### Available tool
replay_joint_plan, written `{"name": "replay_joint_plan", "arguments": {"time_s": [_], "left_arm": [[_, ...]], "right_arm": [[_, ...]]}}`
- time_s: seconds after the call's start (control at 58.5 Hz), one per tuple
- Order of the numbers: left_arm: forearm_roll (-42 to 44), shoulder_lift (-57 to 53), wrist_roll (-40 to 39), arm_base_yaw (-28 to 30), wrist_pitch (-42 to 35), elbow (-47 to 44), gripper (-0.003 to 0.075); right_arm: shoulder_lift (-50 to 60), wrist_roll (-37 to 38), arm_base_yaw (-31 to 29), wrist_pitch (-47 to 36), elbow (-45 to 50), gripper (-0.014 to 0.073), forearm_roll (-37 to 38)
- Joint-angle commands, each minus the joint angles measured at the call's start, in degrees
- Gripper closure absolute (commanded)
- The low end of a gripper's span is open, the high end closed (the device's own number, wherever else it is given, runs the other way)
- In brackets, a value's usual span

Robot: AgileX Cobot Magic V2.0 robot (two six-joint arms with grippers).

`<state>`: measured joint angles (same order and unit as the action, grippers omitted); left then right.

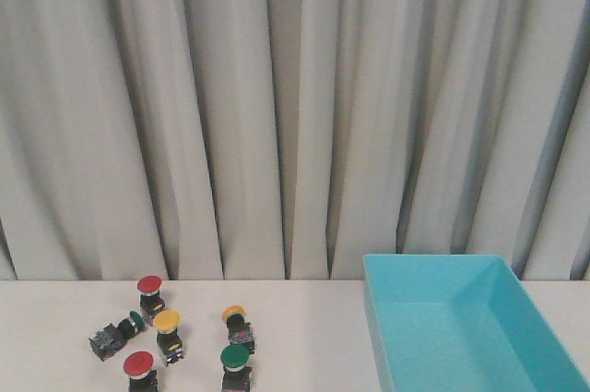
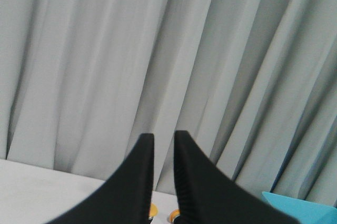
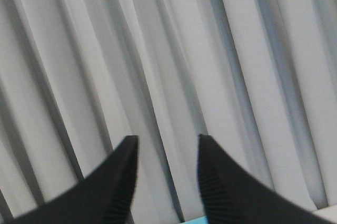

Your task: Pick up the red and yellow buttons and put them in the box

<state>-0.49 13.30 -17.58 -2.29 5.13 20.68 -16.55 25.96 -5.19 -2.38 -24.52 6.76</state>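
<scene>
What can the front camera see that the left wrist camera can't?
Only the front view shows all six buttons: red ones, yellow ones and green ones. Only the left wrist view shows the left claw, its fingers slightly apart with nothing between them. Both show the grey curtain, the white table and the blue box, just a corner of it in the wrist view.

Red buttons [image 1: 148, 285]: two; yellow buttons [image 1: 167, 321]: two; green buttons [image 1: 234, 356]: two; box [image 1: 442, 274]: one.

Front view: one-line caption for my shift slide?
Six push buttons clustered left on the table, empty turquoise box at right, grey curtain behind.
</scene>
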Motion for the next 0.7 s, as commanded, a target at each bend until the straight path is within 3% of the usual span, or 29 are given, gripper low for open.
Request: {"name": "replay_joint_plan", "arguments": {"time_s": [0.0, 0.085, 0.222, 0.461, 0.683], "left_arm": [[-0.08, 5.55, -0.59, -0.22, -3.41, 4.84, 0.0506], [-0.08, 9.15, -0.60, -0.22, -3.54, 7.11, 0.0419], [-0.08, 15.08, 1.15, -0.22, -0.58, 11.62, 0.0323], [-2.85, 30.34, 14.34, -0.27, 14.54, 26.27, 0.0307], [-21.87, 45.48, 31.11, -0.27, 18.04, 35.91, 0.0307]], "right_arm": [[-2.15, -0.07, -0.38, -5.88, -1.89, 0.0137, 0.49], [-2.22, -0.07, -0.38, -6.72, -1.89, 0.0090, 0.49], [-3.28, -0.26, -0.38, -3.40, -2.62, 0.0092, 1.49], [-9.44, -3.26, -0.38, 8.61, -8.61, 0.0092, 3.85], [-15.42, -9.75, -0.38, 13.58, -10.52, 0.0092, 0.30]]}}
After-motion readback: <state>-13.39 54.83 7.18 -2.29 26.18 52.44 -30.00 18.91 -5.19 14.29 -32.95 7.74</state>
